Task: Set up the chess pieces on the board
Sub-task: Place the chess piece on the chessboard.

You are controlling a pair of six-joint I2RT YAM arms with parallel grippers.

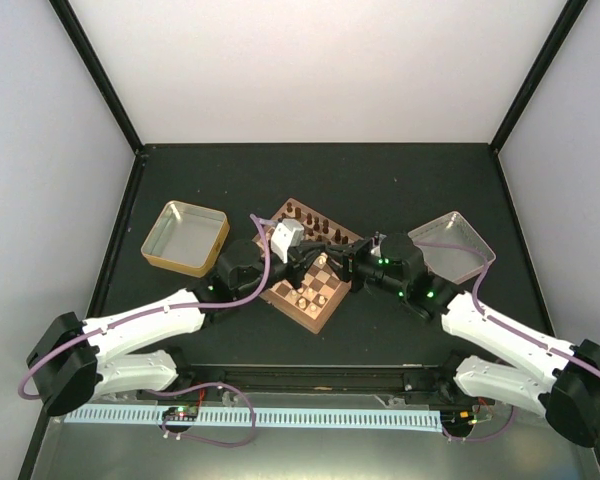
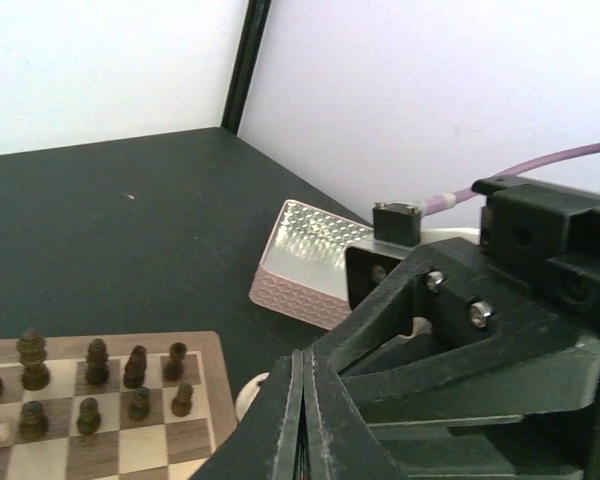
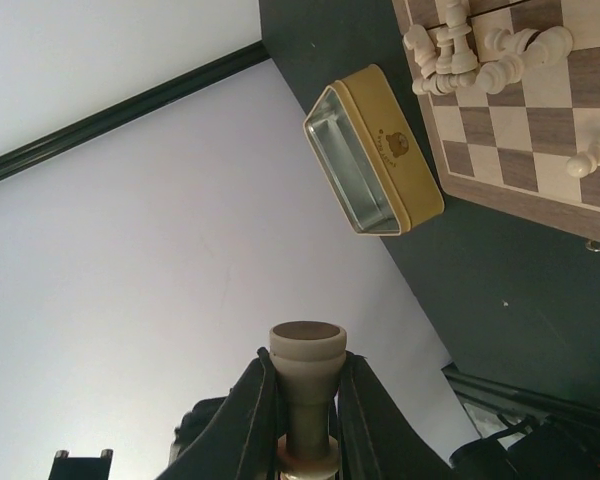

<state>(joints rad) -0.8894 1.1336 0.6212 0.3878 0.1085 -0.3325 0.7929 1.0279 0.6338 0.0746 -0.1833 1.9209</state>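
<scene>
Left tin: shallow rectangular metal tin, yellow-gold outside and bare silver inside [image 1: 178, 262] [image 3: 405, 160], open side up on the left part of the table, with a small dark print on one side wall.
Right tin: shallow rectangular silvery metal tray with a pinkish embossed side wall [image 1: 452, 250] [image 2: 305, 262], on the right part, well apart from the yellow one.
Table: matte black top [image 1: 380, 180], both tins resting on it.
Walls: plain white panels [image 1: 320, 60] meeting at black corner posts [image 1: 95, 70].
Near edge: long white slotted strip [image 1: 280, 418] running crosswise.
</scene>
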